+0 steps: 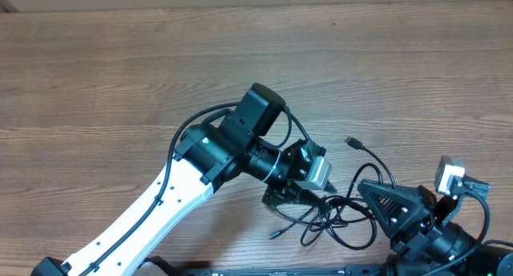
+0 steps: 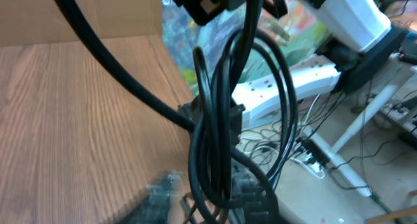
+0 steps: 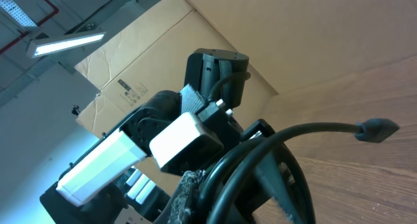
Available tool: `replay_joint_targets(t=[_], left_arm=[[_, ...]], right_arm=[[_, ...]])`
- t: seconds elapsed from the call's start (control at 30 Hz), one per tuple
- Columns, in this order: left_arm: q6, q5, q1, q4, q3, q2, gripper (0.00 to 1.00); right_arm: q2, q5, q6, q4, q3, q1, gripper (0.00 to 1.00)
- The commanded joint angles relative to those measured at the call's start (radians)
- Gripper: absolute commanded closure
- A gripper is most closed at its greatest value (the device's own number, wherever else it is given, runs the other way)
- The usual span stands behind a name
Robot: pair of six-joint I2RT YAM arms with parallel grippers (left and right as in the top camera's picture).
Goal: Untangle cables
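**Untangling barely started: the knot is bunched between both arms**

The cables [image 1: 337, 205] are seen as one messy clump at the near edge of the wooden surface [image 1: 120, 83], right between the two arms. Two loose strands are flung out of it, one ending in a small plug [image 1: 353, 141] that lies clear of the clump, further up the surface, the other in a plug off to the lower left.

The left end effector [image 1: 290, 197] is parked on the left side of the clump, and the right end effector [image 1: 375, 194] is pressed in from the other side. In the left wrist view several loops [image 2: 218, 120] are strung upright right in front of the lens, crossing over each other, so they look lifted rather than flat. In the right wrist view a strand [image 3: 287, 136] is arched over the fingers and one of the plugs is seen sticking out to the right.

The left end effector is slightly apart. Whether the right one is clamped or apart honestly can't be told: its fingertips are buried behind cable in every view.

So it's judged to be the early pull-apart step, nothing separated yet. For the next move, one cord probably needs to be pinned on one side while the other is drawn away slowly, with one free plug end followed back through the loops. If both sides are just yanked, the crossings could be cinched tighter.
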Motion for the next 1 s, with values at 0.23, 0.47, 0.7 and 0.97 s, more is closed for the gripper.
replay_joint_targets(t=[0.23,0.47,0.7,0.97], left_arm=[[0.016,0.014,-0.034,0.006,0.015,0.008,0.47],[0.016,0.016,-0.035,0.026,0.015,0.008,0.80],[0.016,0.041,-0.035,0.026,0.015,0.008,0.79],[0.016,0.047,-0.035,0.033,0.015,0.008,0.96]], right_arm=[[-0.004,-0.001,0.000,0.010,0.014,-0.002,0.96],[-0.004,-0.001,0.000,0.007,0.014,-0.002,0.96],[-0.004,-0.004,0.000,0.006,0.014,-0.002,0.96],[-0.004,-0.004,0.000,0.003,0.014,-0.002,0.96]])
